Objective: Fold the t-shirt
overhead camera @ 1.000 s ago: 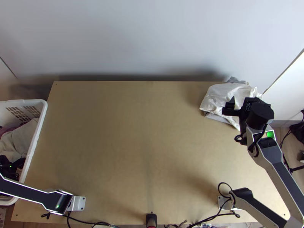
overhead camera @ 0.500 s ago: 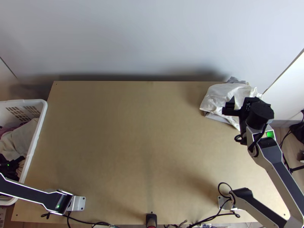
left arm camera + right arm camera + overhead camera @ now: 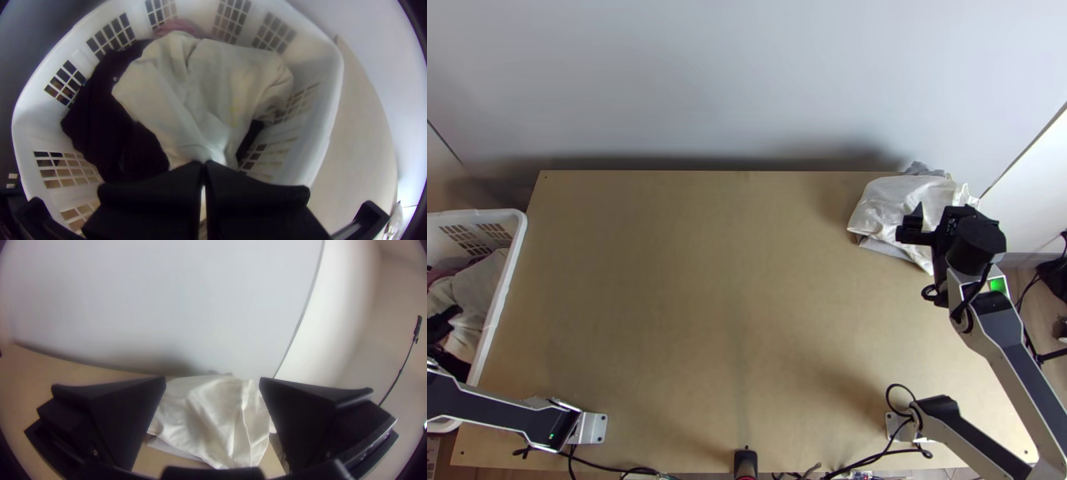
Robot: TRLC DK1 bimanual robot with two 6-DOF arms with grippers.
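Wooden tabletop (image 3: 731, 280) adjoins the white basket (image 3: 507, 280), where the cream cloth (image 3: 204, 89), likely the t-shirt, lies below the nearer left gripper (image 3: 203, 164), its fingers closed on it; the right gripper (image 3: 212, 382), well apart, gapes.

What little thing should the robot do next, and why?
Perhaps the left gripper should gently lift the cream cloth out of the white basket. Its fingers look shut on it, with creases running to their tips. But the cloth lies bunched in the basket, and folding probably needs room on the table.
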